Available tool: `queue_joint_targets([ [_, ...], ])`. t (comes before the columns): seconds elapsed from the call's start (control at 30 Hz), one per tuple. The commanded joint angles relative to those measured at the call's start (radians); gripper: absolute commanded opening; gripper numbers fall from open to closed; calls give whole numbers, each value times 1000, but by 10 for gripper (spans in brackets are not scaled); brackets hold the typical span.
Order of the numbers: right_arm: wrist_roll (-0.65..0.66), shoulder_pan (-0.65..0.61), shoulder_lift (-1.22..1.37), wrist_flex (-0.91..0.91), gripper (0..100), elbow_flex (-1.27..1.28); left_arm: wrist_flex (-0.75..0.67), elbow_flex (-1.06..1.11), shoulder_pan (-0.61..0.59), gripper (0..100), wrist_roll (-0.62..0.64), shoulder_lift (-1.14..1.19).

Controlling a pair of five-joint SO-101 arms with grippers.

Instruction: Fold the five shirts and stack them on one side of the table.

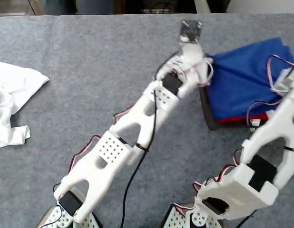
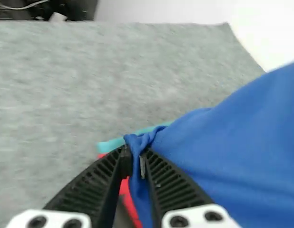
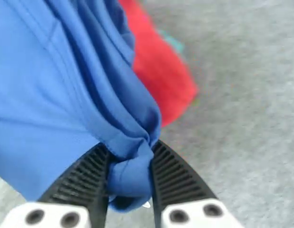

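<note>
**Nearly done: blue shirt over the stack, white one left**

So, your blue shirt [image 1: 242, 76] is at the 3 o'clock side of the bench [image 1: 90, 57], held up over the stack at two ends. Your left gripper [image 2: 132, 164] has its jaws clamped on a bunched corner near the stack's 10 o'clock corner. Your right gripper [image 3: 130, 164] has its jaws clamped on a gathered fold at the 3 o'clock edge.

Beneath the blue cloth you can see a red shirt [image 3: 159, 71], a sliver of teal shirt [image 2: 137, 135] and a dark layer [image 1: 206, 111] along the stack's 9 o'clock side. I cannot tell whether that layer is a shirt; if it is, the blue one looks to be the fourth for the pile, still held up and not yet set down.

What remains is the white shirt [image 1: 11, 95], crumpled and unfolded at the bench's 9 o'clock edge, well apart from the stack. You'll want to let go cleanly so the blue fold doesn't drag open.
</note>
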Motion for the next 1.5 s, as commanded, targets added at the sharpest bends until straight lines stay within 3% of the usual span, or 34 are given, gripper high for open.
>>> queue_joint_targets([
  [0.0, 17, 60, 42, -137, 15, 65, -173, 84, 13, 45, 0, -66],
  [0.1, 17, 71, 125, -218, 71, 113, -239, 133, 5, 134, 87, -25],
  [0.2, 48, 77, 200, -218, 270, 105, -193, 128, -24, 177, 226, 0],
  [0.27, 69, 81, 225, -210, 407, 84, -157, 97, -42, 177, 252, 3],
  [0.37, 74, 107, 228, -183, 504, 39, -91, 36, -68, 177, 250, 2],
  [0.43, 69, 115, 228, -149, 487, -24, -41, -22, -91, 177, 250, 2],
  [0.53, 69, 115, 228, -63, 383, -157, 49, -108, -130, 177, 249, 2],
  [0.73, 69, 84, 237, 95, 5, -409, 232, -200, -231, 172, 158, 2],
  [0.83, 32, 72, 239, 120, 63, -386, 327, -252, -295, 130, 86, 5],
  [0.97, 9, 83, 298, 61, 15, -274, 482, -315, -407, 97, -34, 5],
  [1.2, 8, 100, 495, -84, 16, -174, 801, -352, -665, 95, -164, -77],
  [1.37, 6, 40, 469, 51, 18, -314, 976, -351, -892, 98, -290, -206],
  [1.47, 6, -20, 444, 123, 18, -427, 993, -346, -1046, 98, -396, -276],
])
